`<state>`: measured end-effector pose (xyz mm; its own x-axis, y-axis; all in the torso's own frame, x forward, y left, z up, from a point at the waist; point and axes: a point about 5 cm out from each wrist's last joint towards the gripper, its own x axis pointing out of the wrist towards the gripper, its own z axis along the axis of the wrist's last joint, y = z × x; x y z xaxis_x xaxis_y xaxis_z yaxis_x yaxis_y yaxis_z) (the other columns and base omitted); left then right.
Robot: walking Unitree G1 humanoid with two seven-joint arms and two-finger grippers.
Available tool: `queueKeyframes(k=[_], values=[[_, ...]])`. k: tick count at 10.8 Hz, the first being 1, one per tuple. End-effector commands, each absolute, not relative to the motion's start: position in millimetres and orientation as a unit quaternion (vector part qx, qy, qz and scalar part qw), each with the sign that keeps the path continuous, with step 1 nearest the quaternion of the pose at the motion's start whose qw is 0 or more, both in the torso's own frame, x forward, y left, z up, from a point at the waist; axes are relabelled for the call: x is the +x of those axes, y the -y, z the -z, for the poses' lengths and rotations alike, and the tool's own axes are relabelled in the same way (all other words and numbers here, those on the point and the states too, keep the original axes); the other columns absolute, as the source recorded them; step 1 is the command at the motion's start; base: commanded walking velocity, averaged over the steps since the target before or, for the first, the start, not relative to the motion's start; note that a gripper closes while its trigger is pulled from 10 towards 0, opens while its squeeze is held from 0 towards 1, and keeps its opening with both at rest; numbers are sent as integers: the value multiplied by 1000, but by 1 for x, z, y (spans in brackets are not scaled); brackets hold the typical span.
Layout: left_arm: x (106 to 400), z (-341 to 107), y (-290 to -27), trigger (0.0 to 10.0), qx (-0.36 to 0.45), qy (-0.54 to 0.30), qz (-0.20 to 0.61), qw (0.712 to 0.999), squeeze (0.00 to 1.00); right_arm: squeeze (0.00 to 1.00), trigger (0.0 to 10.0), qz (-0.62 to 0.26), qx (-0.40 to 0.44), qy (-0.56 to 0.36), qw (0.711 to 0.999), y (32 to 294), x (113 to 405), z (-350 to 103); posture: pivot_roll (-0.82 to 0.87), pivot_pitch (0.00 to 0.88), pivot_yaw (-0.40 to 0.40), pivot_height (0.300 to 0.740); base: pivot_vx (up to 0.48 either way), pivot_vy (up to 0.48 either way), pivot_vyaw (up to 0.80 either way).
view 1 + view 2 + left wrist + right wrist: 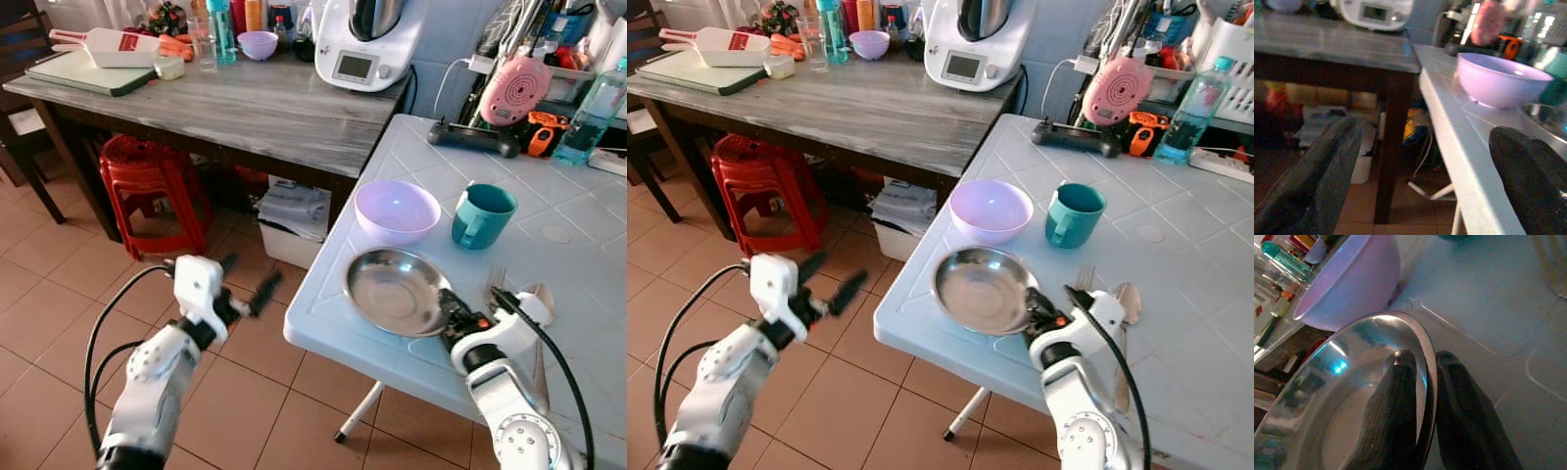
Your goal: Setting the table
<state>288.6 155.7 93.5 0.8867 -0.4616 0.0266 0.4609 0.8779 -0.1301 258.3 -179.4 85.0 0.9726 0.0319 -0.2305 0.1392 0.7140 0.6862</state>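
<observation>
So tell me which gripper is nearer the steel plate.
Right. The right gripper is pinched on the steel plate rim, one finger inside and one outside. The left gripper hangs open over the floor, off the white table edge.

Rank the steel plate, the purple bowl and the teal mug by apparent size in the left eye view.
1. steel plate, pinched at its rim by the right gripper
2. purple bowl, somewhat smaller though farther away
3. teal mug, clearly smallest

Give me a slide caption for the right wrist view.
Right gripper pinching the steel plate rim, lilac bowl behind.
</observation>
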Motion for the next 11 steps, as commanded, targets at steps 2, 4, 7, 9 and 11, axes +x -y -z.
queueKeyframes(k=[2,4,7,9,11], values=[[293,-90,-158,10000,-64,-18,212,975,0,0,0,22,395,-97,913,172,260,-97,-23,1,-6,740,0,0,0],[296,-90,-152,10000,-60,-11,203,977,0,0,2706,10,377,-85,922,171,263,-108,-33,0,-3,740,0,0,0],[301,-90,-150,10000,-74,-6,186,980,0,0,10000,-7,340,-78,937,169,261,-114,-46,0,-5,740,0,85,0],[303,-91,-148,10000,-73,-1,191,979,0,0,10000,-13,319,-78,944,167,261,-115,-52,0,-4,740,0,330,-587],[305,-91,-145,10000,-75,2,192,978,0,0,10000,-19,304,-73,950,164,261,-119,-52,0,-4,740,0,379,-425]])
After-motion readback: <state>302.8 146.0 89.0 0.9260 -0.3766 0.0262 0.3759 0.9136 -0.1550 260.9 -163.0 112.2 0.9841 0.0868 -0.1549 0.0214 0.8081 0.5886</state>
